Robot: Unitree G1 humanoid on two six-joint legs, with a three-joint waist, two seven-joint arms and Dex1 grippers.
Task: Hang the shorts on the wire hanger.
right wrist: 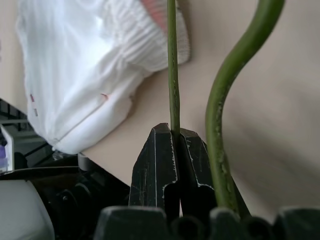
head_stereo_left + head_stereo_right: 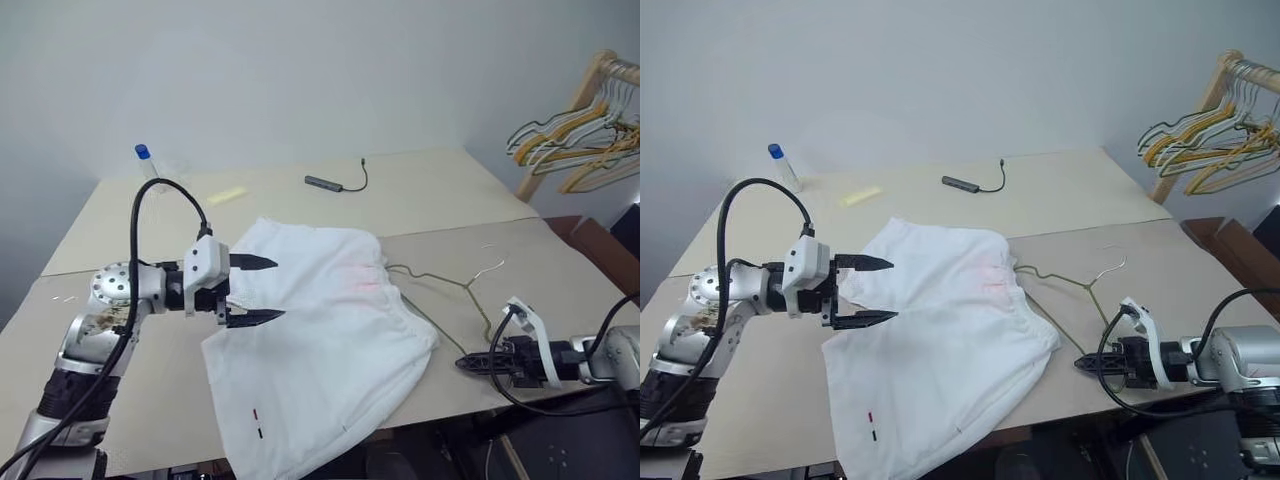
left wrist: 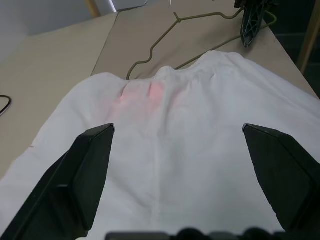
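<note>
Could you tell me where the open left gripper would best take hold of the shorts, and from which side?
Probably the gathered waistband of the shorts, beside the pink blotch. The left gripper would come over the cloth from the leg side. The shorts lie flat; the band's thick ridge, nearest the hanger, gives the jaws something to pinch.

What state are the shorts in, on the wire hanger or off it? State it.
Off. The shorts lie spread flat on the table; the wire hanger lies beside the waistband, pinched by the right gripper.

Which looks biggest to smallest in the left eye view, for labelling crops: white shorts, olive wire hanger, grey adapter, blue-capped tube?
1. White cloth shorts
2. Olive-grey wire hanger
3. Grey adapter and blue-capped tube: too alike to rank.
</note>
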